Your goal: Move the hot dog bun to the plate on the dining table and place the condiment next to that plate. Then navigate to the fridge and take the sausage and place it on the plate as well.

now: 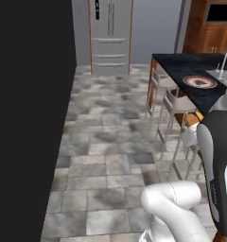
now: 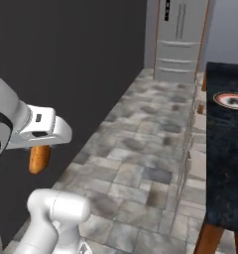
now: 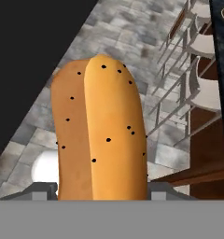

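Note:
My gripper [image 2: 40,148] is shut on the hot dog bun [image 2: 39,159], a tan-orange bun hanging below the hand over the tiled floor. In the hand view the bun [image 3: 102,135] stands between the two fingertips [image 3: 43,190], speckled with dark dots. The plate [image 1: 199,81], red-and-black rimmed with a white centre, lies on the black marbled dining table [image 1: 179,66] ahead to the right. From the other side, the plate [image 2: 232,100] lies on the table [image 2: 224,158] too. The grey steel fridge [image 1: 110,33] stands shut at the far end of the floor, also the fridge [image 2: 180,34]. The condiment and the sausage are out of view.
Pale stools [image 1: 174,101] line the table's near side, between me and the plate. A dark wall [image 1: 30,118] runs along the left. A steel faucet [image 1: 224,61] rises beyond the plate. Grey floor tiles [image 1: 106,142] stretch open toward the fridge.

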